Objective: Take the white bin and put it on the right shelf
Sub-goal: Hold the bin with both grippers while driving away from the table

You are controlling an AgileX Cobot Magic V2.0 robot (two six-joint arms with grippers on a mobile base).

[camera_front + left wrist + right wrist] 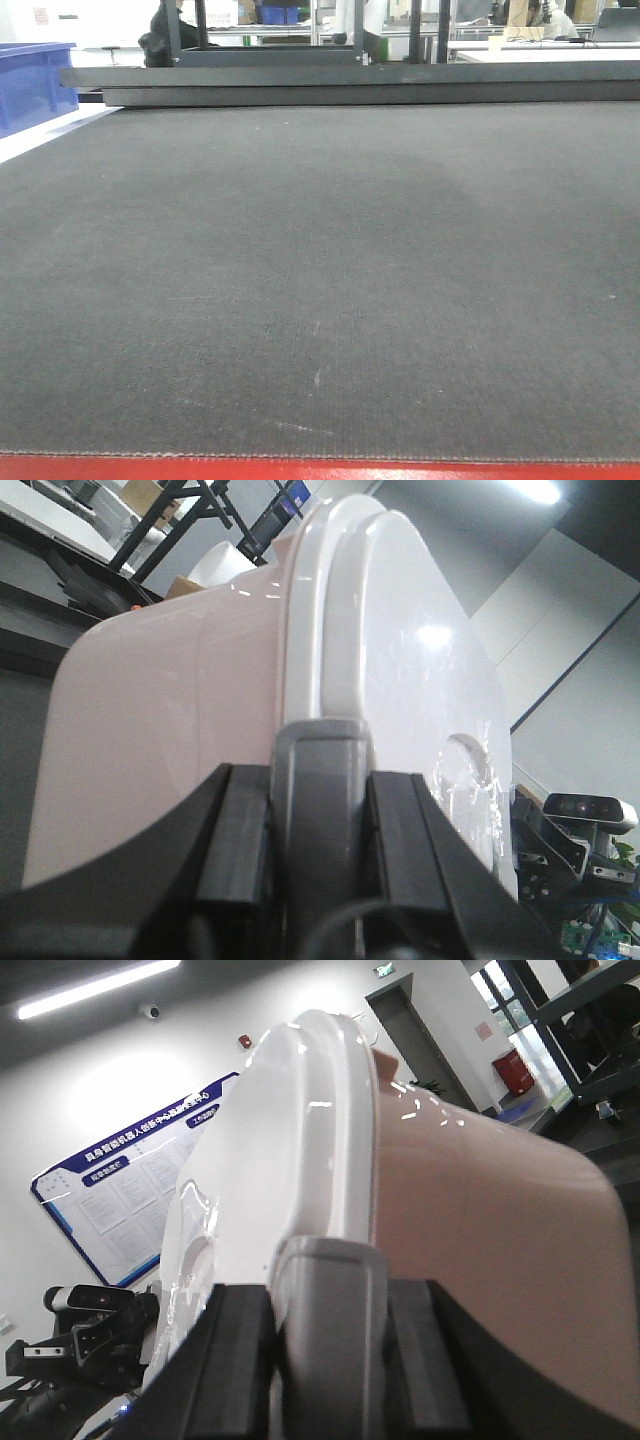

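Dark matting covers the desk (320,280) ahead. The white bin (200,710) is held between the arms, its long axis seemingly running side to side. The left fingers (315,780) and right fingers (325,1300) each clench its lid rim at opposite ends. The right shelf is out of view.

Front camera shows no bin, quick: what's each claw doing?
Left claw: closed on the large pinkish-white plastic bin.
Right claw: closed on the same bin.

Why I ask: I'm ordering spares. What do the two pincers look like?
The left pincer has a grey, rounded finger between black blocky mounts, with a dark cable curving beneath. The right pincer matches, its finger paler grey.
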